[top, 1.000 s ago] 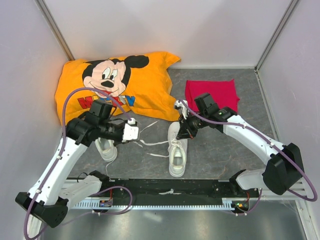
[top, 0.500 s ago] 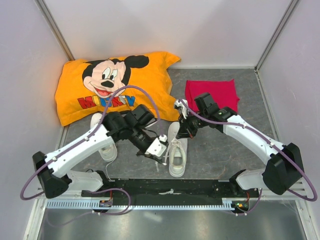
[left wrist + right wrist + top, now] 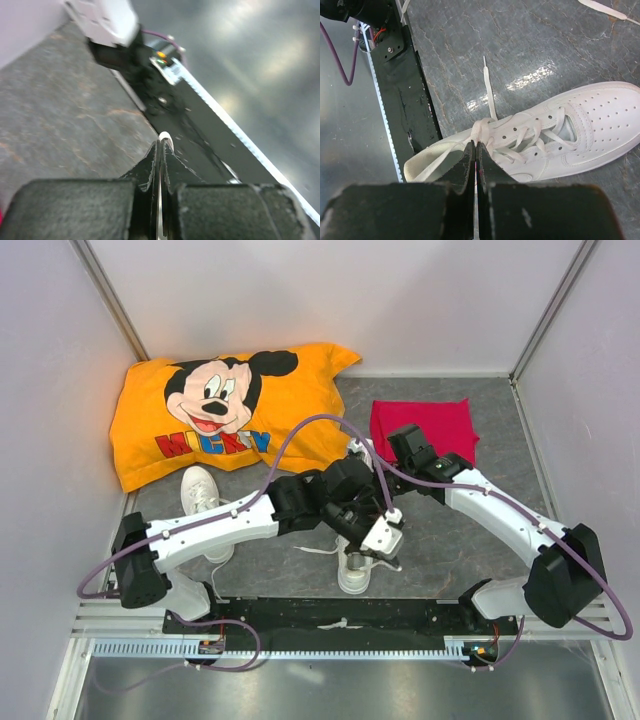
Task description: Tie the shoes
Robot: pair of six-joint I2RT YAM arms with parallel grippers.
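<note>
The left gripper (image 3: 160,146) has its two fingers pressed together on a thin white lace strand (image 3: 165,138), whose tip pokes out just past the fingertips. From overhead, that arm reaches across the middle of the table and the gripper hangs right over the centre shoe (image 3: 352,572), beside the black rail (image 3: 340,615) at the near edge. The right gripper (image 3: 476,146) is also closed tight, pinching a lace (image 3: 482,127) where it comes off the eyelets of that same sneaker. Its wrist camera looks straight down on the shoe, which lies flat on the grey table (image 3: 450,540). A loose lace end (image 3: 489,87) trails off the shoe onto the table. The other shoe (image 3: 203,492) sits well apart on the left, partly covered by the left arm. Behind it lies an orange Mickey Mouse pillow (image 3: 250,405), and a red cloth (image 3: 430,422) lies at the back right.
</note>
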